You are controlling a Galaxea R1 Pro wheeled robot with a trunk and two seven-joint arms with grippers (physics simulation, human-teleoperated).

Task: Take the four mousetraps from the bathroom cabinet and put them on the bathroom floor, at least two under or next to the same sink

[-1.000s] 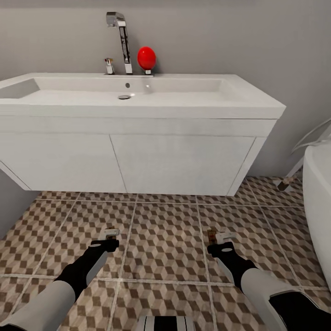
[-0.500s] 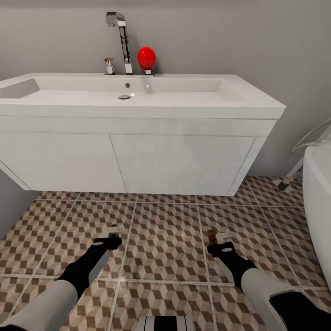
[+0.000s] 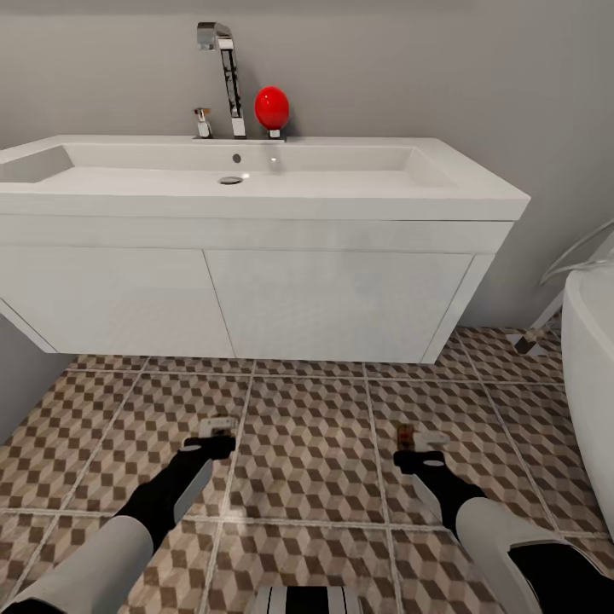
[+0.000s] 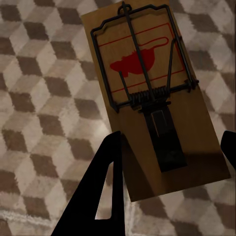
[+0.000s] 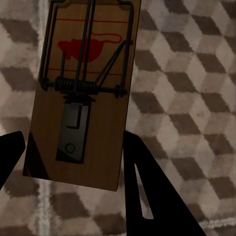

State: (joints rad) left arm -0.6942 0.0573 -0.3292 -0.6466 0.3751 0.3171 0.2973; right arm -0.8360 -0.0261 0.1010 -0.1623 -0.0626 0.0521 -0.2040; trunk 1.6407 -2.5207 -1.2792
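Observation:
My left gripper [image 3: 213, 437] is shut on a brown wooden mousetrap [image 3: 217, 422], held low over the cube-patterned bathroom floor [image 3: 307, 443]. In the left wrist view this mousetrap [image 4: 142, 73] sits between the black fingers [image 4: 105, 191] of the gripper [image 4: 172, 142]. My right gripper [image 3: 418, 450] is shut on a second mousetrap [image 3: 406, 437]. The right wrist view shows that trap [image 5: 88, 49] in the gripper [image 5: 73, 140], above the tiles. Both are in front of the white bathroom sink [image 3: 256, 205] with its chrome tap [image 3: 223, 77]. Whether the traps touch the floor is unclear.
The sink rests on a white wall-hung vanity [image 3: 324, 298] with a gap beneath it. A red ball-shaped object [image 3: 272, 107] stands beside the tap. The white bathtub [image 3: 593, 367] rises at the right edge. A grey wall [image 3: 17, 375] closes the left side.
Both grippers have shifted slightly to the right with their mousetraps, and the right one has stayed at about the same height in the head view. The sink and camera have not moved.

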